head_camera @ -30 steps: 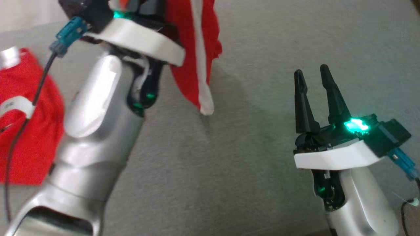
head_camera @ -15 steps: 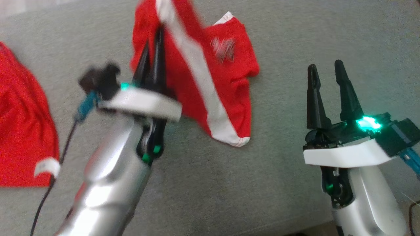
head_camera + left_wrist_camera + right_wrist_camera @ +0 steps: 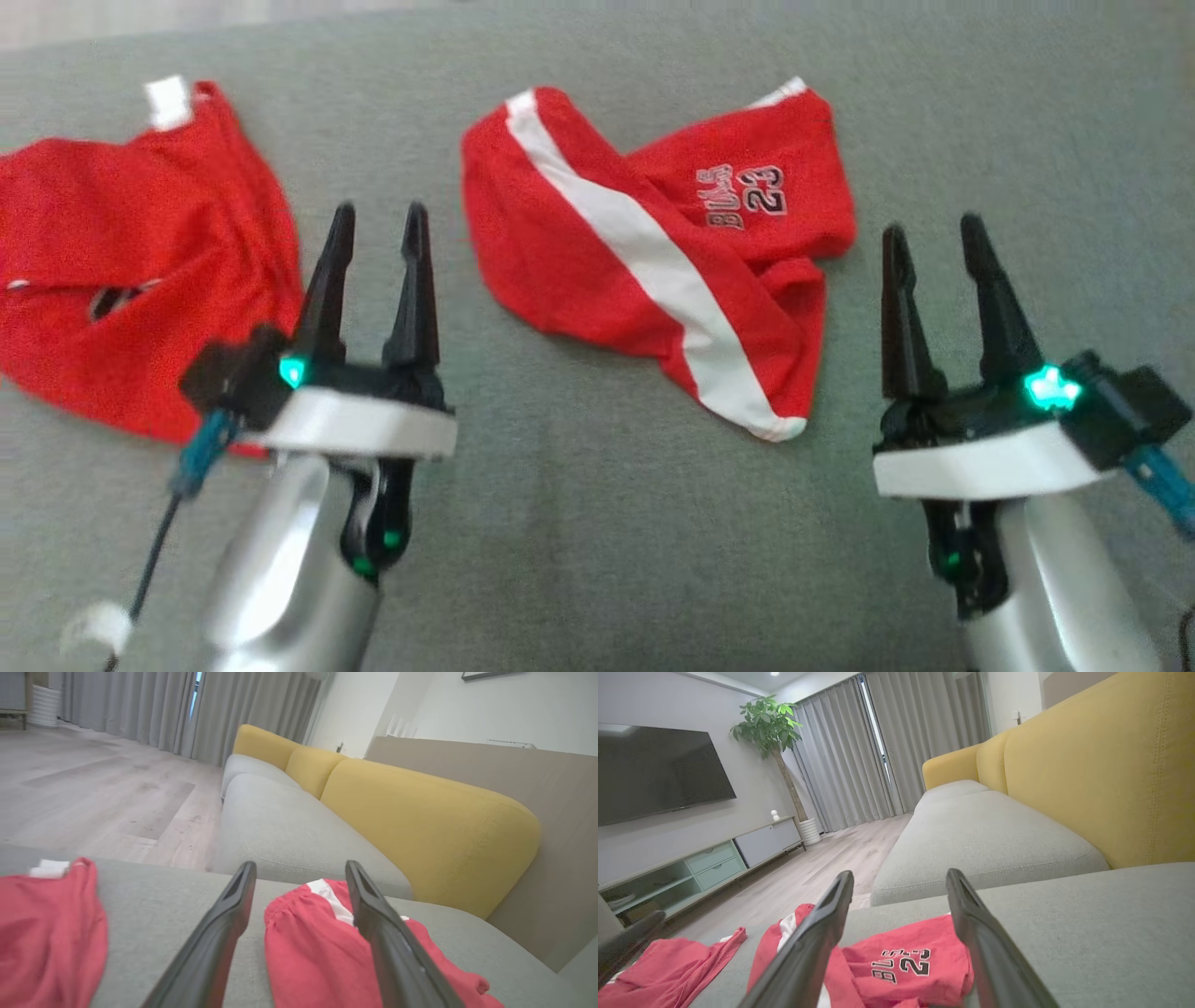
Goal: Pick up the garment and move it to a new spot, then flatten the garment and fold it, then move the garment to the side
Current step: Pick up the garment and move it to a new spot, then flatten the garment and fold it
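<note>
Red shorts [image 3: 560, 271] lie crumpled at upper centre, white stripe [image 3: 644, 252] running diagonally toward lower right, between left pincer [image 3: 378, 213] and right pincer [image 3: 934, 227]; both gape empty, about equally near.

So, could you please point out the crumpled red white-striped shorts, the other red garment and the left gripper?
Red white-striped shorts [image 3: 644, 247]: head view, on the stripe.
Other red garment [image 3: 149, 233]: head view, its middle.
Left gripper [image 3: 378, 217]: head view, between its fingertips.
</note>
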Robot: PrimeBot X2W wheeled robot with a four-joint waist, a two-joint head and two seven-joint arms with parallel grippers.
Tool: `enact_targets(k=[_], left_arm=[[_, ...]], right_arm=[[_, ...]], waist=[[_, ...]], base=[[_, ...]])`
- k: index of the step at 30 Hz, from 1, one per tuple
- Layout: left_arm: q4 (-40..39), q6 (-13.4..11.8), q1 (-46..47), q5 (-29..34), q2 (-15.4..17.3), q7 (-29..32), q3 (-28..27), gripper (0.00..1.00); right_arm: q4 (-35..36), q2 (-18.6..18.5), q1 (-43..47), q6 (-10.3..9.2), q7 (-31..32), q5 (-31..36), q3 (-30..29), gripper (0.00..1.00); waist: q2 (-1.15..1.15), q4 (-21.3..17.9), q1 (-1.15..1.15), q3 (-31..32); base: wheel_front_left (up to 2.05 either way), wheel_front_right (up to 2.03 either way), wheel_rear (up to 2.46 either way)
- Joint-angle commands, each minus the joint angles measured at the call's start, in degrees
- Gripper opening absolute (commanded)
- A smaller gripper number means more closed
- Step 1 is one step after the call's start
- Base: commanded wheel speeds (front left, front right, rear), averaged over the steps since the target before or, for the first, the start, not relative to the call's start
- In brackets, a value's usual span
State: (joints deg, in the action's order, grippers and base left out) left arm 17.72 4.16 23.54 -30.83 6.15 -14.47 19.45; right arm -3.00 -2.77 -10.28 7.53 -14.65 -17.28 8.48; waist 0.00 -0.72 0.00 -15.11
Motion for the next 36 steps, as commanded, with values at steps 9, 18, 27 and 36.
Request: enact_targets(k=[9,18,27,36], left_arm=[[-11.5,1.9,-12.4,10.1,-2.6,-0.5,-9.0,1.0],[-12.4,2.3,-12.5,10.0,-3.2,-0.5,-8.3,1.0],[-11.4,0.8,-11.3,8.5,-3.3,-0.5,-5.1,1.0],[-11.0,0.0,-10.8,8.3,-3.3,-0.5,-3.0,1.0]], right_arm=[[-0.2,-0.1,4.5,-0.04,-0.3,1.6,0.0,1.0],[0.5,-0.1,3.0,-0.04,-0.3,2.7,1.5,1.0],[-9.8,-0.1,-7.2,-0.04,2.6,7.2,5.7,1.0],[-27.0,-0.1,-18.5,-0.04,9.2,10.4,4.1,1.0]], waist=[[0.0,5.1,0.0,6.2],[0.0,8.7,0.0,4.8],[0.0,14.9,0.0,2.4],[0.0,19.8,0.0,1.4]], base=[[0.0,0.0,0.0],[0.0,0.0,0.0],[0.0,0.0,0.0],[0.0,0.0,0.0]])
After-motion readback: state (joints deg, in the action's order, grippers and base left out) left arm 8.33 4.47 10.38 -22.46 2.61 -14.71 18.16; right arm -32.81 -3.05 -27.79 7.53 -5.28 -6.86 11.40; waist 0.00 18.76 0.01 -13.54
